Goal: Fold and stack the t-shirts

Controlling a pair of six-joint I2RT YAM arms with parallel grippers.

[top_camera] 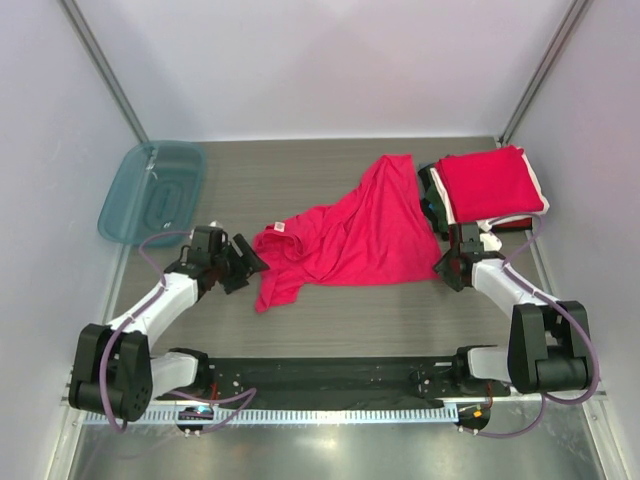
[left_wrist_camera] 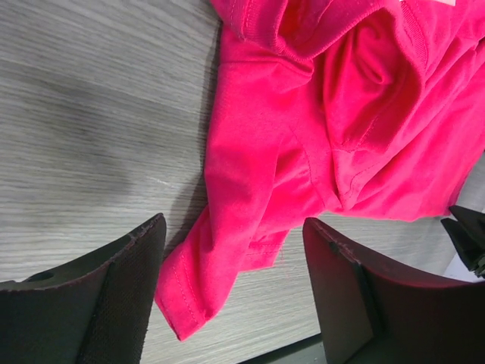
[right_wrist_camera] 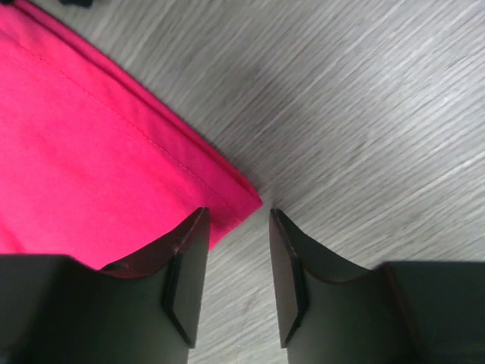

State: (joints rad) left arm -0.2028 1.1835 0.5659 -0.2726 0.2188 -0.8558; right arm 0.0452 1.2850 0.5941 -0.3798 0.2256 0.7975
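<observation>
- Facing the cloth from the left, the left end effector (left_wrist_camera: 233, 243) hangs low over the grey wood-grain counter (top_camera: 350, 315). Its two dark fingers (left_wrist_camera: 114, 303) are spread wide, with nothing clamped between them.
- Just ahead of that gap lies a short sleeve (left_wrist_camera: 189, 292) of the loose crimson-red soft fabric t-shirt (top_camera: 345, 235), its cuff edge pointing back toward the fingers. Whether cloth and fingers touch cannot be told.
- The right end effector (right_wrist_camera: 239, 220) sits at the shirt's opposite end. Its fingers are parted by a narrower gap that shows bare counter, and no cloth is pinched.
- The shirt's bottom hem corner (right_wrist_camera: 236, 203) lies right at the tip of one of those fingers, with the fabric spreading away toward the left arm.
- Seen from above, the shirt lies crumpled and unfolded mid-counter, its long axis running side to side. The collar and white neck label (top_camera: 280, 227) lie toward the left arm and the hem toward the right arm, with one flap trailing to the far side.
- Each arm appears nearest its own end of the shirt, so the next grasp likely needs only a small advance onto the sleeve and the hem corner.
- Beyond the right arm, at the far right, sits a stack of folded t-shirts (top_camera: 490, 185), red on top. A translucent teal plastic tray (top_camera: 150, 190) sits far left.
</observation>
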